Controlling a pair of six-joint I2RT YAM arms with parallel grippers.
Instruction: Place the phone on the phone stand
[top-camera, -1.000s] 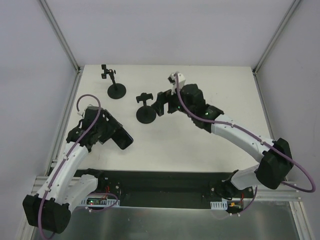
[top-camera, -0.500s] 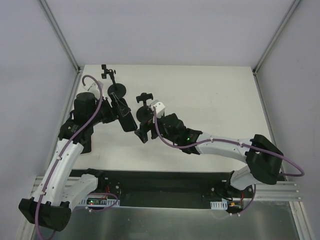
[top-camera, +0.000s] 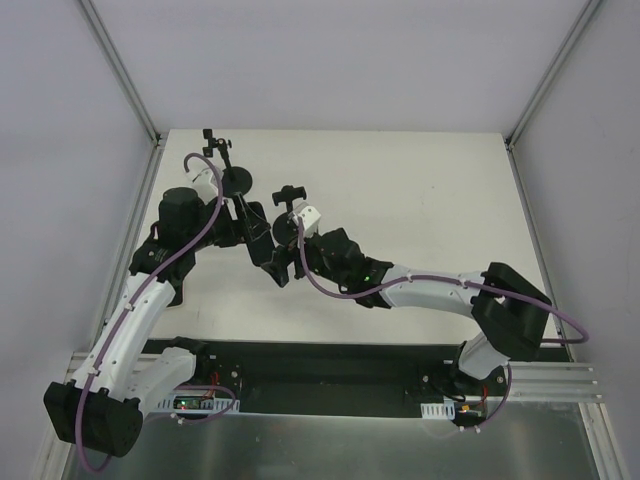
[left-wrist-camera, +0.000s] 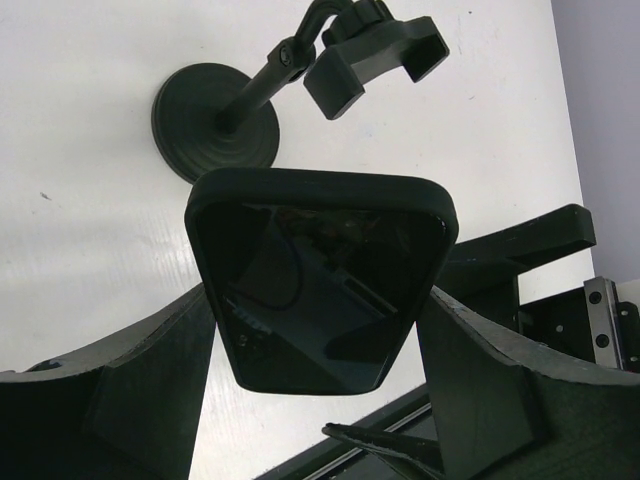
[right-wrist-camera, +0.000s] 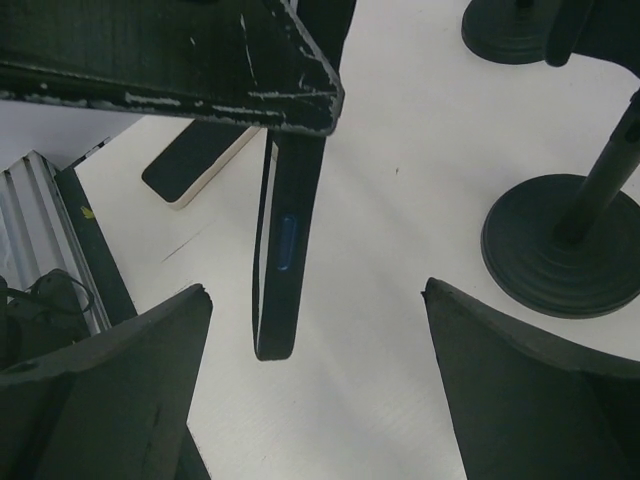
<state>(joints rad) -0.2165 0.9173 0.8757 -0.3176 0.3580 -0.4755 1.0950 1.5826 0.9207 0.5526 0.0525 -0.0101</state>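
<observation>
The black phone (top-camera: 262, 245) hangs in the air, pinched at its sides by my left gripper (top-camera: 252, 232), just left of the nearer black phone stand (top-camera: 290, 198). In the left wrist view the phone (left-wrist-camera: 320, 280) fills the gap between my fingers, with a stand's base (left-wrist-camera: 215, 120) and empty clamp (left-wrist-camera: 375, 55) beyond. My right gripper (top-camera: 283, 262) is open. In its wrist view its jaws (right-wrist-camera: 318, 292) stand wide on either side of the phone's lower end (right-wrist-camera: 285, 250), seen edge-on and untouched.
A second black stand (top-camera: 236, 181) is at the back left. In the right wrist view one stand base (right-wrist-camera: 560, 245) sits on the white table to the right and another (right-wrist-camera: 510, 30) at the top. The table's dark front rail (top-camera: 330, 360) lies near.
My left arm carried the phone from the front left up to beside the nearer stand. My right arm swung from the right of that stand round to its front, up to the phone.
</observation>
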